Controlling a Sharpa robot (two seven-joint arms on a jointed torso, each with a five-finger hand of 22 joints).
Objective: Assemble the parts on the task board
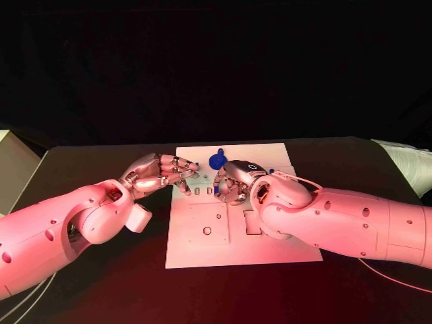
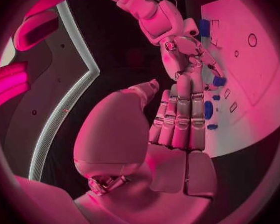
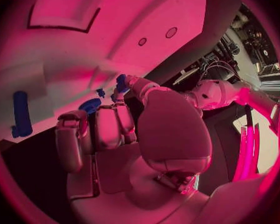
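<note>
Head view: both arms meet over the far half of the task board [image 1: 237, 251], which lies at the table's middle.
Near edge of board: bare white plate with a round hole [image 1: 207, 231] and cut-out slots; nothing stands in them that I can make out.
Right hand [image 1: 237, 181]: at about 12 o'clock from the board's centre, fingers curled down and together over the plate. In the right wrist view a small blue part [image 3: 122, 83] sits at its fingertips and looks pinched, though I cannot tell for sure.
Left hand [image 1: 163, 171]: at about 10 o'clock, over the board's left edge, fingers straight and side by side in the left wrist view, holding nothing visible.
Between the hands: small slots and small blue parts [image 2: 209, 109] just beyond the left fingertips.
Far edge: a round blue part [image 1: 217, 160] at 12 o'clock, just beyond the right hand; a long blue bar [image 3: 21, 113] lies apart on the plate.
Step in hand: judged to be seating the pinched piece.
Doing it well: keep the piece square to its slot, lower slowly, press straight down, and keep the left hand clear of the loose parts.
</note>
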